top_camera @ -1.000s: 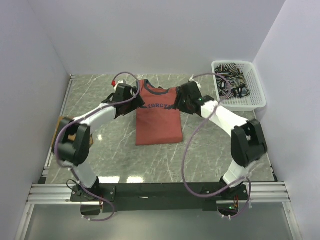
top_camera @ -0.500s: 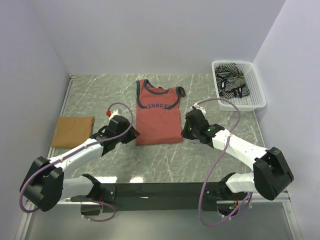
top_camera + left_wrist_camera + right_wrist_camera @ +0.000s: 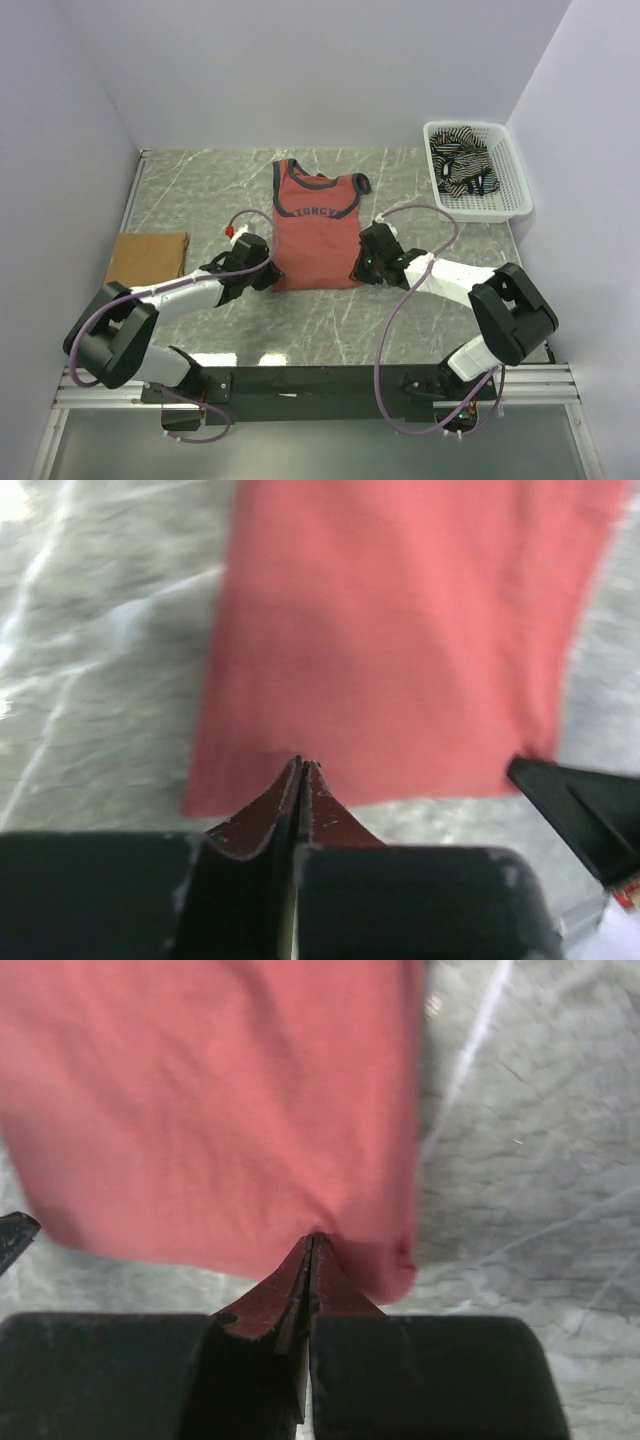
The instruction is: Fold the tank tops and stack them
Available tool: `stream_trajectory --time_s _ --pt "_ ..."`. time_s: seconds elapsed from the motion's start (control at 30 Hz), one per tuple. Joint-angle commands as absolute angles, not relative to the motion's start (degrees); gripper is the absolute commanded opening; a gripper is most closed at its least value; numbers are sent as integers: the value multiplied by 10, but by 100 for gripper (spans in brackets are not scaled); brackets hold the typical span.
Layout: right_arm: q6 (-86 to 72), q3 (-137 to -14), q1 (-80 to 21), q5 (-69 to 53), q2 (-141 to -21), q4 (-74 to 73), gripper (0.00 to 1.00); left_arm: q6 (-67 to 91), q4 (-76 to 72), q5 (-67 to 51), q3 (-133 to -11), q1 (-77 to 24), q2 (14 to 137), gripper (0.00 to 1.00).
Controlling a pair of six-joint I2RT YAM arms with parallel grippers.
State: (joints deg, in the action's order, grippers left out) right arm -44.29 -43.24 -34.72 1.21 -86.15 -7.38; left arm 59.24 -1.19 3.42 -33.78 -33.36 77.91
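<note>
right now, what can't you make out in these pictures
- Top view: the red top's near corners, covered by the left gripper and right gripper.
- Wrist views: how much hem is caught, hidden inside the shut jaws; the cloth is blurred.
- Top view: the striped top's shape, bunched in the basket.
- Top view: the tan top's layers, seen only from above.

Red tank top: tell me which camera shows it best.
The top external view: the whole red tank top lies flat, lettering visible. Each wrist view shows only a blurred bottom corner, pinched by the fingers.
</note>
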Motion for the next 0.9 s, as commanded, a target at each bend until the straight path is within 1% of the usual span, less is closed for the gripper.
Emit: stream_trajectory --time_s 0.0,0.07,0.17,0.27,0.37,0.47,0.5,0.57,0.6,0.63,0.7,0.73,0.83,0.87 --pt "-453 -394 -343 14 -860 -40 0 616 -2 68 -338 -336 796 4" --pt "-459 -371 -342 8 -855 -32 0 628 19 81 -323 -336 800 0" --pt "-465 -324 -342 2 -841 -11 0 635 27 87 -303 -336 799 1" --pt "-468 -314 -341 2 -827 -8 0 637 39 94 -294 -336 790 1" --pt "-470 -309 -336 -23 -797 -13 0 636 49 96 -293 -336 779 1" --pt "-471 -315 -330 -36 -767 -25 6 626 61 88 -299 -336 759 1" --pt "-471 -317 -330 -34 -744 -39 13 616 69 86 -304 -336 742 2" --pt "-470 -324 -330 -27 -717 -59 24 612 80 81 -307 -336 716 10" --pt "-468 -327 -330 -21 -690 -76 34 610 92 77 -305 -336 702 16" --pt "-469 -328 -330 -5 -677 -85 38 612 98 76 -302 -336 672 32" --pt "-468 -330 -331 12 -657 -104 44 619 105 71 -292 -335 637 45" --pt "-465 -330 -330 19 -657 -109 45 620 102 68 -287 -334 629 53" --pt "-463 -337 -330 11 -681 -106 45 624 84 55 -274 -335 631 60" --pt "-464 -337 -330 7 -699 -100 45 623 82 53 -273 -335 637 61"
